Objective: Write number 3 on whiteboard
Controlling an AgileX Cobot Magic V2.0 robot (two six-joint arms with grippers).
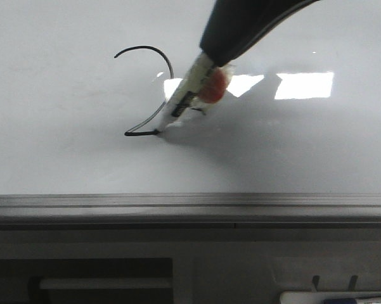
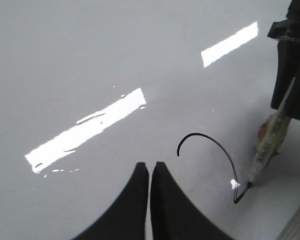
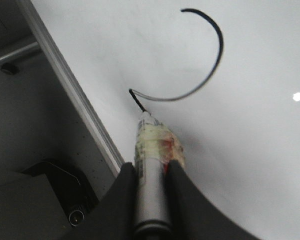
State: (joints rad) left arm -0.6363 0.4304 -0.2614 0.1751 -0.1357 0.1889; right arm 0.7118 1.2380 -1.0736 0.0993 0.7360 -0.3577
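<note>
The whiteboard fills the front view, glossy and pale grey. On it is a thin black line of the number 2: an upper arc running down to a sharp point, then a short stroke to the right. My right gripper is shut on a marker wrapped in tape with a red patch. The marker's tip touches the board at the end of that short stroke. My left gripper hovers over bare board beside the arc, shut and holding nothing.
A grey metal ledge runs along the board's near edge. Under it is a grey housing with slots, and a white object sits at the lower right. Bright rectangular light reflections lie on the board to the right of the marker.
</note>
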